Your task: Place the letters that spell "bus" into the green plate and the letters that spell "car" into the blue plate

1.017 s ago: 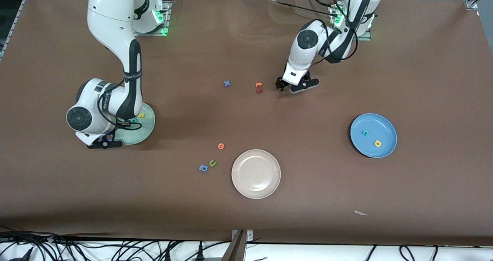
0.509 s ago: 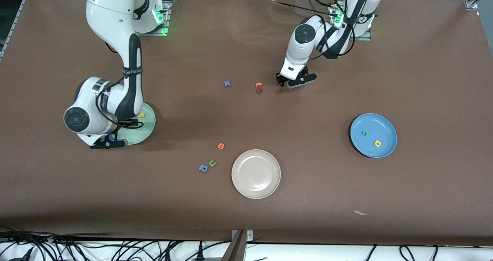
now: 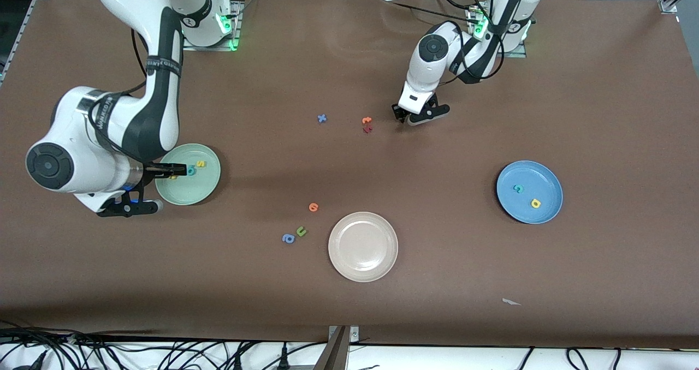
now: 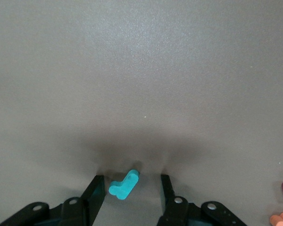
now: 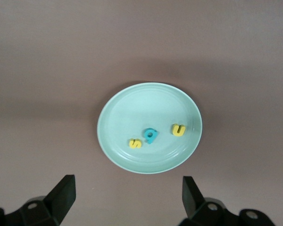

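The pale green plate [image 3: 207, 187] [image 5: 118, 113] holds a yellow "s" [image 5: 135, 143], a teal "b" [image 5: 150, 136] and a yellow "u" [image 5: 178, 130]. My right gripper [image 3: 147, 190] [image 5: 128, 181] hangs open and empty above the table by that plate's rim, toward the right arm's end. On the blue plate [image 3: 549, 184] lie a teal "c" [image 3: 517, 188] and a yellow "a" [image 3: 535, 203]. My left gripper [image 3: 415, 118] [image 4: 130, 181] is down at the table, open, with the teal "r" [image 4: 123, 186] lying between its fingers, a gap on each side.
An orange "t" [image 3: 367, 120] and a dark red letter [image 3: 367, 129] lie beside the left gripper, a blue "x" [image 3: 322, 118] past them. A beige plate [image 3: 363, 246] sits nearer the camera, with an orange round letter [image 3: 313, 207], green "u" [image 3: 301, 231] and blue "a" [image 3: 288, 238] beside it.
My right gripper opened, rose and drew back from the green plate toward the right arm's end. My left gripper came down around the "r" and its fingers narrowed.
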Controlling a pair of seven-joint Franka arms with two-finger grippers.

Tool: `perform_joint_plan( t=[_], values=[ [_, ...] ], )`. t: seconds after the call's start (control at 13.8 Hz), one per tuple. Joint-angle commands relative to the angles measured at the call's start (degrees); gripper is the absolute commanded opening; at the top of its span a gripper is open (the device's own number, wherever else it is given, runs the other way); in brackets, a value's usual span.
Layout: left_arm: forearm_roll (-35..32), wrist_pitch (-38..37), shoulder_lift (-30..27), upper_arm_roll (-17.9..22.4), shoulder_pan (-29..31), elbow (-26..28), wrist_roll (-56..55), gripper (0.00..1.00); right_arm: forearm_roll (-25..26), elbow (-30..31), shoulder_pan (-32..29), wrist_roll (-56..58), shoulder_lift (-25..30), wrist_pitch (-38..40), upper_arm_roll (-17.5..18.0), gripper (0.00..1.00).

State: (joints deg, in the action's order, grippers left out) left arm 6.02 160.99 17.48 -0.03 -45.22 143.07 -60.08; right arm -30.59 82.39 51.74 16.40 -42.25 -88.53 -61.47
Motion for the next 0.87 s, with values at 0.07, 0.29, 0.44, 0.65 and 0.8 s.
perform_joint_plan(
  t=[0.07,0.29,0.44,0.65,0.8],
  values=[
    [1.5,0.5,0.0,0.5,-0.1,0.7,1.1,0.48,2.4,-2.2,-3.7,-4.3,5.3,2.7,7.5,1.00],
    [1.5,1.1,0.3,0.5,0.0,0.7,1.2,0.39,15.3,-2.1,-14.1,-9.0,10.9,1.6,24.8,1.00],
    [1.5,1.4,0.7,0.5,0.0,0.7,1.2,0.30,21.7,-1.5,-23.3,-12.0,15.2,0.1,37.0,1.00],
    [1.5,1.9,1.1,0.5,0.0,0.7,1.2,0.26,25.4,-0.2,-41.5,-12.4,20.0,0.1,55.4,1.00],
    [1.5,2.0,1.1,0.5,0.0,0.7,1.2,0.19,28.9,3.0,-48.4,-12.4,24.5,-1.6,62.4,1.00]
  ],
)
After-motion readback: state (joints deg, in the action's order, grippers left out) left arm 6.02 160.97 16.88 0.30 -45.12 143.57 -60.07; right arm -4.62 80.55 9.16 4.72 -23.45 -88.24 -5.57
